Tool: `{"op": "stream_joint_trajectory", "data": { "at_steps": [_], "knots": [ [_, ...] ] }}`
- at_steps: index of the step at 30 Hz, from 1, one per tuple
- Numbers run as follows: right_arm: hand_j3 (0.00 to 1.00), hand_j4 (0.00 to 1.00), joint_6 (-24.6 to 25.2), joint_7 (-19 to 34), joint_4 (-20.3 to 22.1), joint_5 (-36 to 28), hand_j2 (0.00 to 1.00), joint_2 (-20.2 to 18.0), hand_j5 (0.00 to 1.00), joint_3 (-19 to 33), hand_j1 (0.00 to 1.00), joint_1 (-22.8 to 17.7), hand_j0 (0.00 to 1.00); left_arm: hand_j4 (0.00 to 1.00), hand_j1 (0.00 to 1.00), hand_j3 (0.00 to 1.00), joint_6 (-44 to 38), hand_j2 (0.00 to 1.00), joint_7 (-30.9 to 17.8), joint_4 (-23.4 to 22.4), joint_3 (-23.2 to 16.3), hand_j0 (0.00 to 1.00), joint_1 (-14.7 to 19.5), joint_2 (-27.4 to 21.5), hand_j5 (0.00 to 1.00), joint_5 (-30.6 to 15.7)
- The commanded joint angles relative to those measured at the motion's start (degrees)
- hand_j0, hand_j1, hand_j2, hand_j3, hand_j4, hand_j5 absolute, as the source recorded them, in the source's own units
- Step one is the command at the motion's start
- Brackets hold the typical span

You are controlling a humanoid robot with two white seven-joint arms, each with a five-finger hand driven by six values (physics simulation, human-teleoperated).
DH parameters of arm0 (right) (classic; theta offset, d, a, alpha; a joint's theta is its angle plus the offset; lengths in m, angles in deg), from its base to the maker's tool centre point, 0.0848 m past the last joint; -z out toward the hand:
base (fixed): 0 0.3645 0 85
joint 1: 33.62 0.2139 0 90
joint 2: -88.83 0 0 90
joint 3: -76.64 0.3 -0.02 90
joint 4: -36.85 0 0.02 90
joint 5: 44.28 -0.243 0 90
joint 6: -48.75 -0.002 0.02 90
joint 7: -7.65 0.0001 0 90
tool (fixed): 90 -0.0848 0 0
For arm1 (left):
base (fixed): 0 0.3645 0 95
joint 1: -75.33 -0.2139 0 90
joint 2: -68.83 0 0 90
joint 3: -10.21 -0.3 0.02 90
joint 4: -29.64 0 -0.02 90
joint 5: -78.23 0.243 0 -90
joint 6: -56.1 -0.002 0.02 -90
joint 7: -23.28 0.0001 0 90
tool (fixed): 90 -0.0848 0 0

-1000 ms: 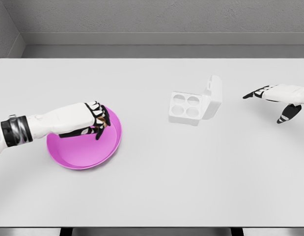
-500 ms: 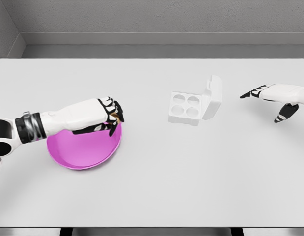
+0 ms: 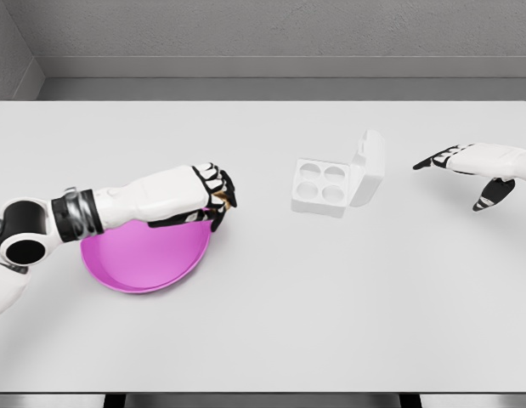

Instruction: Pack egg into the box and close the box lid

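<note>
A small brown egg (image 3: 223, 201) shows between the curled fingers of my left hand (image 3: 217, 197), which hovers over the right rim of the magenta plate (image 3: 144, 259). The white egg box (image 3: 335, 182) stands right of the middle, its four round cups bare and its lid (image 3: 370, 166) raised upright on the right side. The box is well apart from the left hand, off to its right. My right hand (image 3: 462, 166) hangs right of the box with fingers spread and nothing in them.
The white table (image 3: 271, 323) stretches wide on all sides. A grey wall and ledge run along its far edge.
My left hand has lifted off the plate with the egg and travelled rightward, toward the box. The right hand has shifted only slightly.
</note>
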Motion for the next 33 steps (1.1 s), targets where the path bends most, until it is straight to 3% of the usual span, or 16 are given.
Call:
{"op": "stream_joint_trajectory", "data": {
  "at_steps": [1,5,31,33],
  "knots": [
    [1.00,1.00,0.13,-0.02,0.05,-0.25,1.00,-0.07,1.00,0.04,1.00,0.00,1.00,0.23,0.23,0.23,-0.20,0.23,-0.02,-0.19,-0.13,0.23,0.00,0.78,0.23,-0.39],
    [1.00,1.00,0.13,-0.02,0.05,-0.25,1.00,-0.07,1.00,0.13,1.00,0.00,1.00,0.23,0.23,0.23,-0.20,0.23,-0.02,-0.89,-2.15,0.23,1.93,1.93,0.23,0.22],
    [1.00,1.00,0.13,-0.02,1.02,-0.25,1.00,-0.33,1.00,0.13,1.00,0.09,1.00,0.24,0.24,0.24,-0.20,0.24,-0.11,-5.64,-4.00,0.24,6.42,8.96,0.24,2.51],
    [1.00,1.00,0.13,-0.02,1.02,-0.25,1.00,-0.33,1.00,0.13,1.00,0.09,1.00,0.24,0.24,0.24,-0.20,0.24,-0.11,-7.13,-5.84,0.24,8.08,9.84,0.24,3.12]
  ]
}}
